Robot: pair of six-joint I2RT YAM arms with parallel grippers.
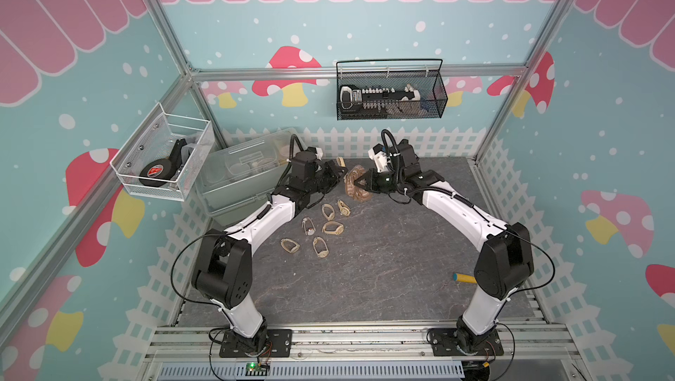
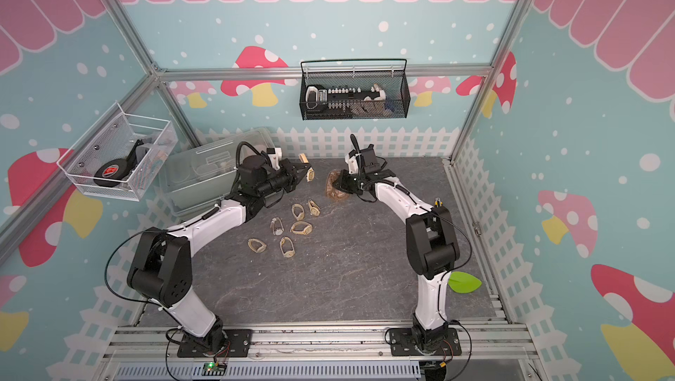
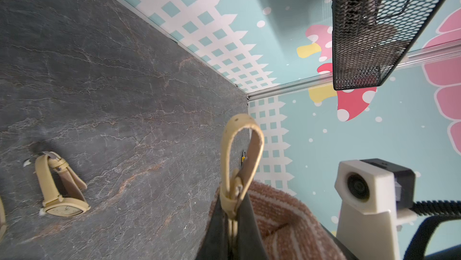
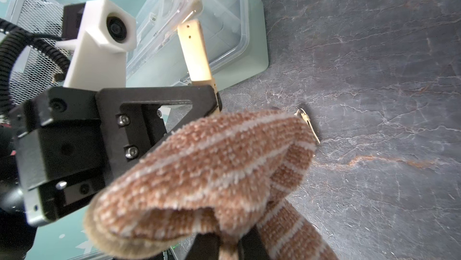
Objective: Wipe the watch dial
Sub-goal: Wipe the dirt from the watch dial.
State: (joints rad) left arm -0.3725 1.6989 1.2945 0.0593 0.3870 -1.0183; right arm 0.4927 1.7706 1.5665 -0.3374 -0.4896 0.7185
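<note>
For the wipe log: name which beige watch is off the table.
The watch clamped in the left gripper, raised next to the striped cloth. The other six lie loose in a cluster on the dark tabletop.

Held watch (image 2: 310,174): cream-tan strap buckled into a loop (image 3: 239,151), clamped in the left pincer (image 2: 304,171) and raised off the bench (image 1: 365,269). Free strap end sticks up. Dial can't be made out.

Cloth (image 1: 356,188): brown terry with pale stripes, bunched and folded over, gripped by the right pincer (image 1: 362,182) just beside the watch. Contact unclear.
</note>
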